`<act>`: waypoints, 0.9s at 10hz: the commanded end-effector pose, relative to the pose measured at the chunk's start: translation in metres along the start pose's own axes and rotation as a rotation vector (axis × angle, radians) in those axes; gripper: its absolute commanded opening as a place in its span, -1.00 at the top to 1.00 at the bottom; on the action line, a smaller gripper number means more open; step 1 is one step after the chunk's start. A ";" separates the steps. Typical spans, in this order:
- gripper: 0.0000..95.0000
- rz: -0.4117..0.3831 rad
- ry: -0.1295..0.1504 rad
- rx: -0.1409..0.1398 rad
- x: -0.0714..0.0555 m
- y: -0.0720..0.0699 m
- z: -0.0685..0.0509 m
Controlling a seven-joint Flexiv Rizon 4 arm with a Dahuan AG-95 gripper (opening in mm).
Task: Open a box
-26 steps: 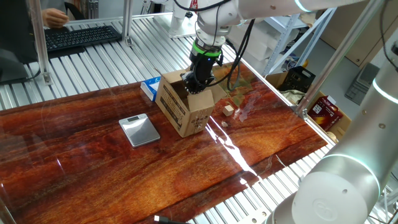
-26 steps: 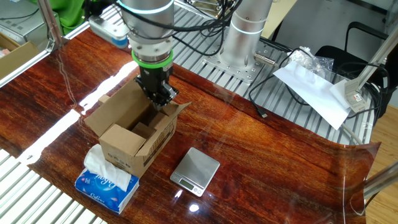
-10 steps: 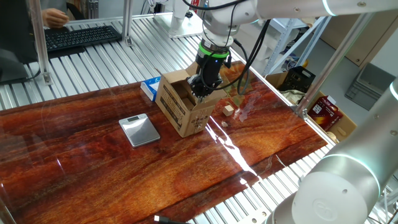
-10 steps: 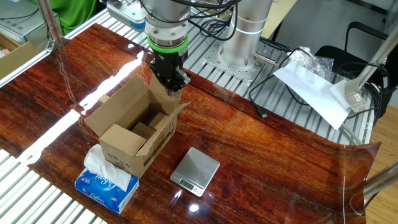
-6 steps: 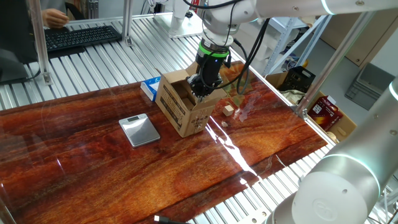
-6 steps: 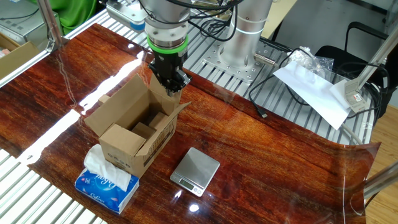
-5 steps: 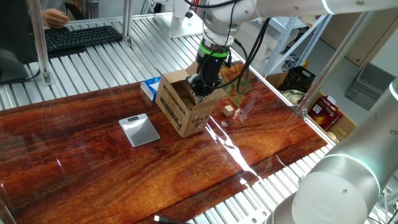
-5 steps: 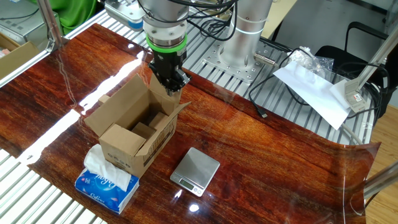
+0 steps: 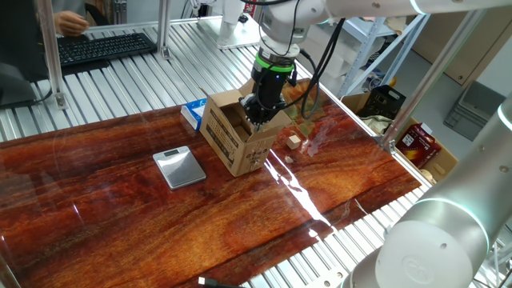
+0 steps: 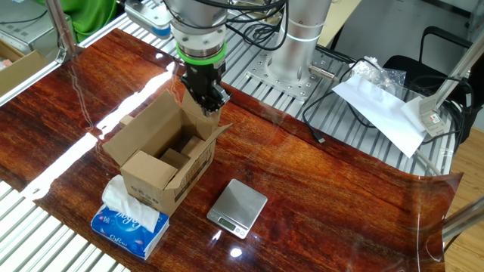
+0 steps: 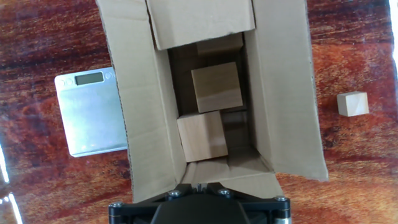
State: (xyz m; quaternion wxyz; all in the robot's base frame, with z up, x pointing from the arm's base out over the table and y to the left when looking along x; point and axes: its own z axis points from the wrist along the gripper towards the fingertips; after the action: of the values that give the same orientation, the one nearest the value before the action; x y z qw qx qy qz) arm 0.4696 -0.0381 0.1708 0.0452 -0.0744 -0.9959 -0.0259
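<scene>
Your tool (image 10: 209, 102) hangs with its jaws together at the cardboard box's (image 11: 211, 93) near flap, fingertips cut off in the hand view. Two wooden blocks (image 11: 216, 87) show inside; a third is half hidden.

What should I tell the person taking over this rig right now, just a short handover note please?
Gripper: shut, pointing down at the box's end flap nearest the arm's base, holding nothing as far as the views show.
Box: upright on the wooden table, between the silver scale and a loose wooden cube.
Done: three top flaps stand open, but the end flap away from the gripper still lies in over the opening; the hand view shows wooden blocks inside.
Left: folding that flap out, then pulling the arm clear; press the other end flap further back if needed.
</scene>
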 end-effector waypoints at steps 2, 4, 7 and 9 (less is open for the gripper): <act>1.00 0.017 0.007 -0.001 0.002 0.000 0.000; 1.00 0.009 0.014 0.001 0.002 0.000 0.000; 1.00 -0.014 0.015 0.004 0.002 0.000 0.000; 1.00 -0.028 0.018 0.004 0.002 0.000 0.000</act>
State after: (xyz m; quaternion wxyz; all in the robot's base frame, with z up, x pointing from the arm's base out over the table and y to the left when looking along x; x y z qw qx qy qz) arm 0.4675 -0.0381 0.1708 0.0538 -0.0592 -0.9965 -0.0254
